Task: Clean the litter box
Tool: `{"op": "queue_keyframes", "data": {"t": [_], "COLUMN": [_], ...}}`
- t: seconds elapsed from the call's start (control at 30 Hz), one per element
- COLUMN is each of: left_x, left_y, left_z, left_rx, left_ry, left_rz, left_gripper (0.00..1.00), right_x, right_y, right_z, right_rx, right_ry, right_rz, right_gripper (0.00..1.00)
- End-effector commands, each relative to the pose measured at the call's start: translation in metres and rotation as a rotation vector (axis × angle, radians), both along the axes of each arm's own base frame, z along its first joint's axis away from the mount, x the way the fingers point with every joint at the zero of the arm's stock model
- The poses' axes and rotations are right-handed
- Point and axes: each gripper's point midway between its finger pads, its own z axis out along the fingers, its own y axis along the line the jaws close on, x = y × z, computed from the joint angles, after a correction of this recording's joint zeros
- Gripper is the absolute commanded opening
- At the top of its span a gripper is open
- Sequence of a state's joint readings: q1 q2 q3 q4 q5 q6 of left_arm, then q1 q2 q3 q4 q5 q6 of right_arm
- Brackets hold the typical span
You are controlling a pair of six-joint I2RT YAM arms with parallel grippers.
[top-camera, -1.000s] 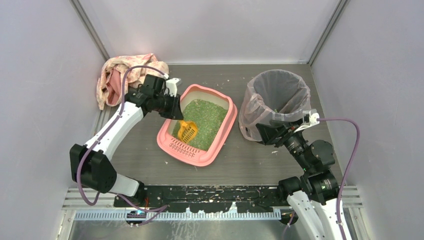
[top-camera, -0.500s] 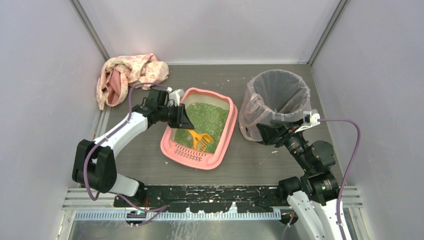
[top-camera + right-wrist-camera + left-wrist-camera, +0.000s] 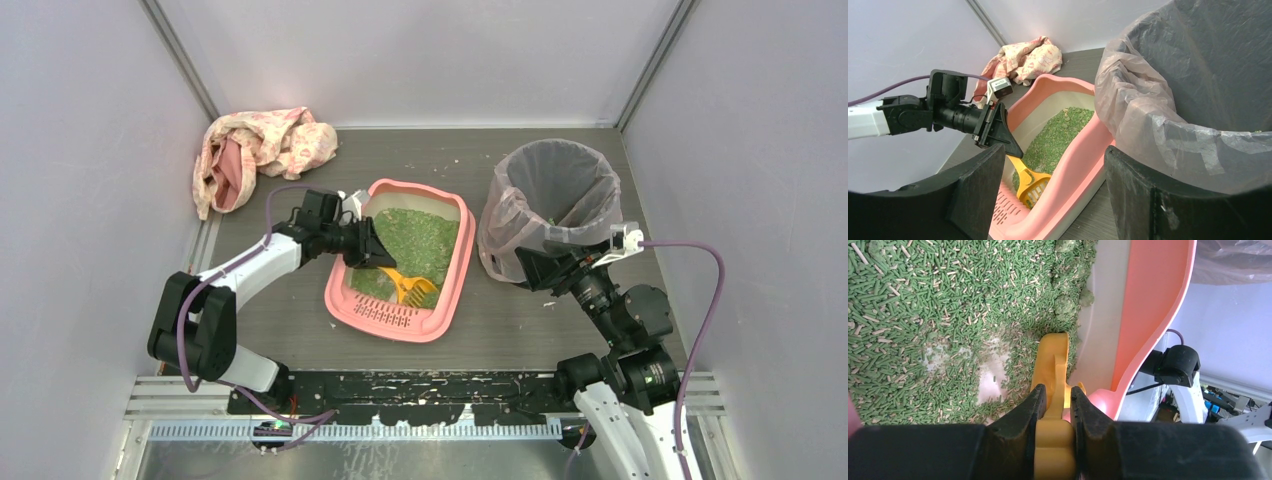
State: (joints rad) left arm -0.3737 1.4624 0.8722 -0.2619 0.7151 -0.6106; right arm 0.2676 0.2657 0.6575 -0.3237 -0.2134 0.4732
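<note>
The pink litter box (image 3: pixel 462 250) lies mid-table with green granules (image 3: pixel 415 240) inside and its slotted grate lip (image 3: pixel 385 312) at the near end. My left gripper (image 3: pixel 372 258) reaches in over the box's left rim, shut on the handle of a yellow slotted scoop (image 3: pixel 408 286). The scoop's head rests in the granules near the grate. In the left wrist view the jaws (image 3: pixel 1058 392) clamp the yellow handle (image 3: pixel 1054 365) above the granules (image 3: pixel 948 305), beside the box wall (image 3: pixel 1153 305). My right gripper (image 3: pixel 535 268) hovers open and empty at the bin's near side (image 3: pixel 1054 152).
A dark round bin (image 3: pixel 550 205) lined with a translucent bag stands right of the box, close to my right fingers (image 3: pixel 1148 200). A crumpled pink patterned cloth (image 3: pixel 255 150) lies at the back left. Stray granules dot the table around the box.
My left gripper has swept the scoop from the box's left side toward its near right, and the box has slid slightly right. The right arm has barely moved.
</note>
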Motion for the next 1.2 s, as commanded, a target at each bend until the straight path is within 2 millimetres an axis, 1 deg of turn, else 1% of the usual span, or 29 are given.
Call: {"op": "queue_keyframes", "data": {"t": [0.0, 0.23, 0.3, 0.57, 0.67, 0.73, 0.93, 1.17], "left_x": [0.005, 0.035, 0.041, 0.063, 0.070, 0.077, 0.089, 0.090], "left_y": [-0.007, 0.007, 0.012, 0.034, 0.041, 0.047, 0.064, 0.070], "left_z": [0.019, 0.055, 0.060, 0.067, 0.076, 0.085, 0.112, 0.124], "left_rx": [-0.049, -0.120, -0.125, -0.103, -0.151, -0.183, -0.245, -0.304], "left_ry": [-0.025, -0.096, -0.106, -0.145, -0.152, -0.172, -0.229, -0.250], "left_rz": [0.019, 0.137, 0.162, 0.259, 0.292, 0.314, 0.377, 0.390], "left_gripper": [0.00, 0.00, 0.00, 0.00, 0.00, 0.00, 0.00, 0.00], "right_x": [-0.002, -0.002, -0.002, -0.001, -0.001, 0.000, 0.001, 0.003], "right_y": [-0.003, -0.003, -0.003, -0.003, -0.003, -0.003, -0.002, -0.002], "right_z": [0.013, 0.013, 0.012, 0.013, 0.013, 0.013, 0.013, 0.011], "right_rx": [0.011, 0.009, 0.009, 0.005, 0.001, 0.000, -0.003, -0.007], "right_ry": [-0.047, -0.047, -0.045, -0.044, -0.042, -0.041, -0.035, -0.029], "right_rz": [-0.014, -0.016, -0.016, -0.016, -0.016, -0.016, -0.015, -0.014], "right_gripper": [0.77, 0.77, 0.77, 0.77, 0.77, 0.77, 0.77, 0.77]}}
